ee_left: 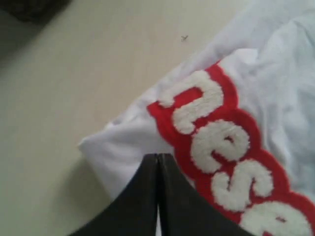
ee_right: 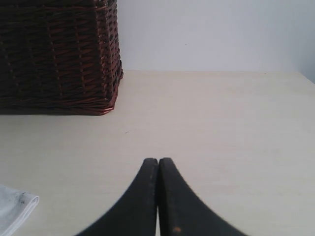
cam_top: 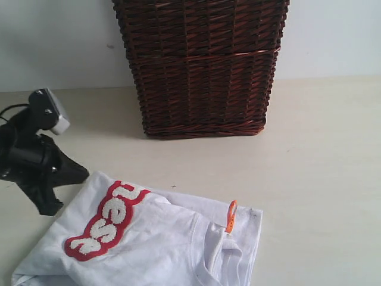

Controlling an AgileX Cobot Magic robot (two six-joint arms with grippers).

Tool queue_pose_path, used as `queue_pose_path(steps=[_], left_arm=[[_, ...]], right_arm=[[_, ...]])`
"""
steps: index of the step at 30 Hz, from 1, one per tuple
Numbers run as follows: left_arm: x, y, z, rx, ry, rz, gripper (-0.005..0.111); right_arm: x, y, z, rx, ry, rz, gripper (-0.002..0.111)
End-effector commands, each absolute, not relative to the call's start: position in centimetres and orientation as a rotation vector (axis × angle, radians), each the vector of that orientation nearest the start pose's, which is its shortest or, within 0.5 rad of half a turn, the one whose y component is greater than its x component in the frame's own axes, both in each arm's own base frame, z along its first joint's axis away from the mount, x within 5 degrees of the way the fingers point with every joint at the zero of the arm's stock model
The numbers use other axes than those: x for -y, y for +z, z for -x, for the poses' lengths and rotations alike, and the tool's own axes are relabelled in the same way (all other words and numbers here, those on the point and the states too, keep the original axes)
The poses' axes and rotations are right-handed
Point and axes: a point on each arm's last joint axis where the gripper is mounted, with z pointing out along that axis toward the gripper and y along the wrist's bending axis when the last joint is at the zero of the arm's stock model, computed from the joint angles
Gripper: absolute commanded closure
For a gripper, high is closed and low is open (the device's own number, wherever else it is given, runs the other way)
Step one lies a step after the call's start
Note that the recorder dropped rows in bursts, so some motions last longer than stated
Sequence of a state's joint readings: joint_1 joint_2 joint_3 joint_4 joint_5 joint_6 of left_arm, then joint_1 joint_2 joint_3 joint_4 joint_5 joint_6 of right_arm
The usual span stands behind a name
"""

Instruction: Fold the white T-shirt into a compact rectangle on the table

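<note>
The white T-shirt lies partly folded on the table at the front left, its red band of white letters facing up and the orange neck tag to the right. My left gripper is shut, its tips well above the shirt's far left corner. In the left wrist view the gripper sits over the white fabric beside the red band; no cloth shows between the tips. My right gripper is shut above bare table, out of the exterior view.
A tall dark brown wicker basket stands at the back middle of the table, also in the right wrist view as the basket. A corner of the shirt shows there too. A white wall rises behind.
</note>
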State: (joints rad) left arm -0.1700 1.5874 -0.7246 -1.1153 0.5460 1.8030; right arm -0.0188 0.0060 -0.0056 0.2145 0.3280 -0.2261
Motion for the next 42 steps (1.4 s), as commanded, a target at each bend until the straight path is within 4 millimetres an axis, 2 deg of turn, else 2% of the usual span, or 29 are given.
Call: queue_pose_path(steps=[1, 4, 7, 9, 11, 15, 17, 19, 23, 28, 31, 35, 37, 40, 42], left_arm=[[5.9, 21.6, -25.8, -2.082, -0.128, -0.965, 0.107], [3.1, 25.3, -25.7, -2.04, 0.08, -0.516, 0.107], [0.8, 28.4, -24.7, -1.972, 0.077, -0.086, 0.107], [0.1, 30.3, -23.3, -1.9, -0.002, 0.108, 0.107], [0.1, 31.7, -21.5, -1.828, -0.041, 0.147, 0.107], [0.6, 33.5, -15.8, -1.653, -0.118, 0.079, 0.107], [0.7, 33.2, -12.5, -1.565, -0.145, 0.045, 0.107], [0.8, 31.8, -10.0, -1.513, -0.089, -0.04, 0.107], [0.7, 28.8, -6.7, -1.425, 0.029, -0.151, 0.107], [0.7, 25.1, -5.4, -1.411, 0.022, -0.146, 0.107], [0.4, 23.7, -5.2, -1.412, 0.046, -0.13, 0.107], [-0.2, 22.4, -5.4, -1.451, 0.078, -0.067, 0.107], [-0.2, 21.4, -5.6, -1.484, -0.025, 0.029, 0.107], [-0.1, 21.3, -5.6, -1.482, -0.198, 0.175, 0.107], [-0.3, 21.4, -5.6, -1.475, -0.109, 0.124, 0.107]], right_arm=[[-0.5, 18.5, -5.4, -1.795, 0.02, 0.054, 0.108], [-0.5, 18.5, -5.4, -1.795, 0.02, 0.054, 0.108], [-0.5, 18.5, -5.4, -1.795, 0.02, 0.054, 0.108], [-0.5, 18.5, -5.4, -1.795, 0.02, 0.054, 0.108], [-0.5, 18.5, -5.4, -1.795, 0.02, 0.054, 0.108], [-0.5, 18.5, -5.4, -1.795, 0.02, 0.054, 0.108], [-0.5, 18.5, -5.4, -1.795, 0.02, 0.054, 0.108], [-0.5, 18.5, -5.4, -1.795, 0.02, 0.054, 0.108], [-0.5, 18.5, -5.4, -1.795, 0.02, 0.054, 0.108], [-0.5, 18.5, -5.4, -1.795, 0.02, 0.054, 0.108], [-0.5, 18.5, -5.4, -1.795, 0.02, 0.054, 0.108], [-0.5, 18.5, -5.4, -1.795, 0.02, 0.054, 0.108], [-0.5, 18.5, -5.4, -1.795, 0.02, 0.054, 0.108], [-0.5, 18.5, -5.4, -1.795, 0.02, 0.054, 0.108], [-0.5, 18.5, -5.4, -1.795, 0.02, 0.054, 0.108]])
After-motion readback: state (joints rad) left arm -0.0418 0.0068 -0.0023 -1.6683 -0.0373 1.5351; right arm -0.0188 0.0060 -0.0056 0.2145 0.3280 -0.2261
